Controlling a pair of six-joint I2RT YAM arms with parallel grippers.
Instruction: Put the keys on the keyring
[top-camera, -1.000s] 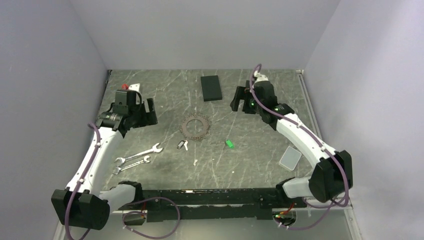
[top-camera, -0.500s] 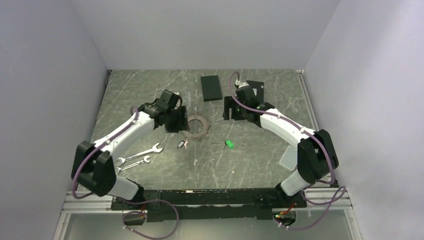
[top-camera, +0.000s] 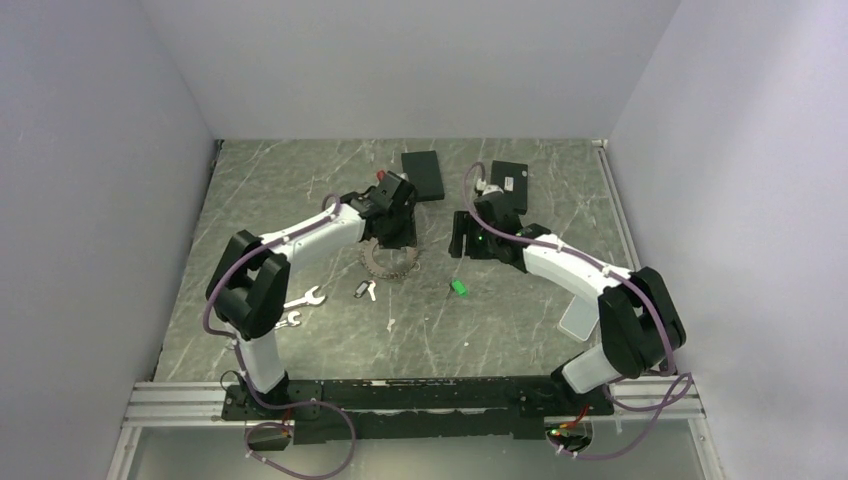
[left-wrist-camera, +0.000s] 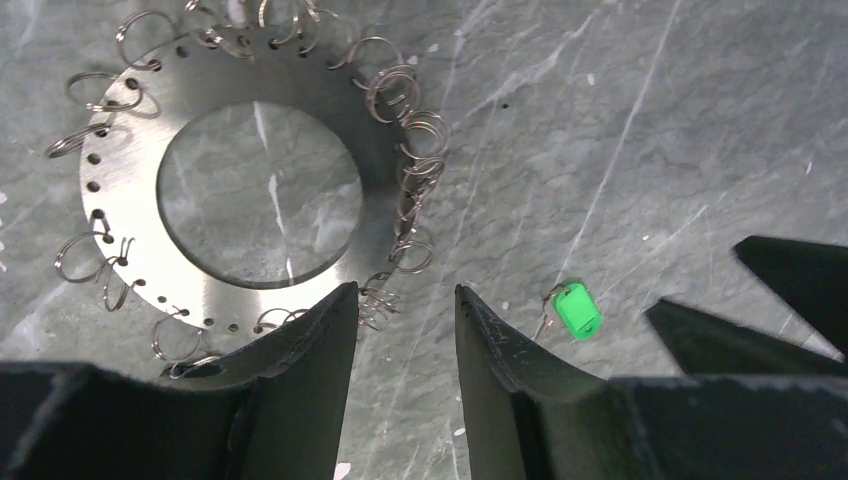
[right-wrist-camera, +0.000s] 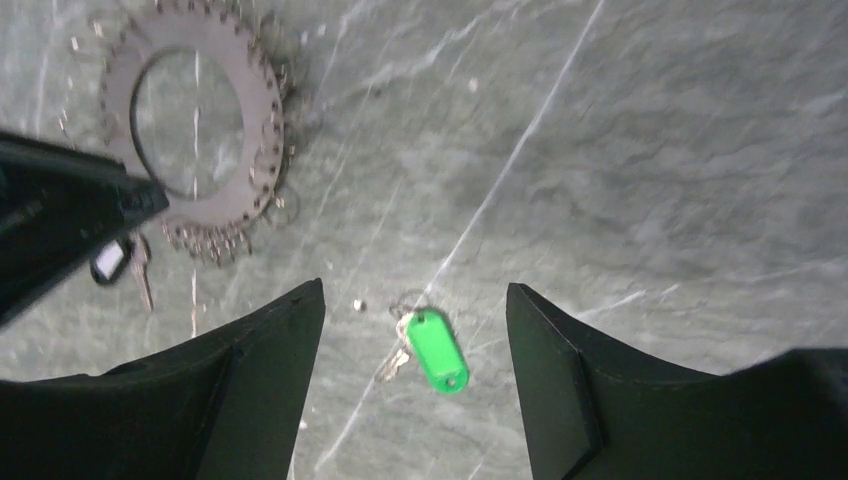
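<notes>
The keyring (left-wrist-camera: 385, 170) lies flat at mid-table. The left gripper (left-wrist-camera: 400, 320) is poised over its rim at about 5 o'clock, jaws half parted and empty. Small split rings (left-wrist-camera: 412, 250) stand out around the plate's edge there. The right gripper (right-wrist-camera: 415, 320) is spread wide, grasping nothing, and is held directly over the green key (right-wrist-camera: 437, 352). That key lies at about 4 o'clock from the keyring, well apart from it. A black key (top-camera: 363, 290) lies near the keyring at 7 o'clock.

The step in hand is judged to be a double reach: the keyring is to be steadied and the green key picked up. The key is thin and flat on a hard top, so the fingertips are best brought right down to the table (right-wrist-camera: 650, 150) before they are closed. The jaws should be set across the tag's narrow width, so that the key's own loop at the tag's 11 o'clock end is left free for threading. On the keyring, one finger is best lowered into the open centre and the other outside the rim. A gap between split rings should be chosen, so that none is crushed and the plate is not pushed aside.
</notes>
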